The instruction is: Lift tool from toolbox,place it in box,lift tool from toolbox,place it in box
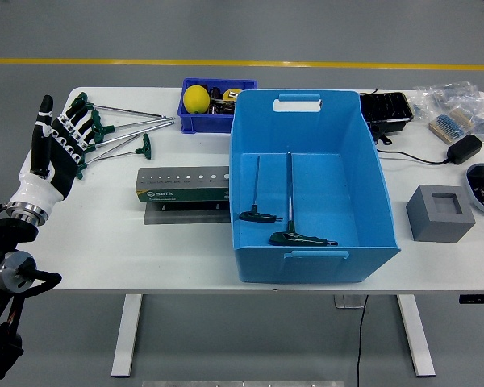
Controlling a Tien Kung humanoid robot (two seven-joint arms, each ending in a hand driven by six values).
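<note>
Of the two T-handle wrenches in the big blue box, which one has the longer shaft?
The right-hand wrench; its shaft runs further toward the far wall than the left wrench's.
</note>
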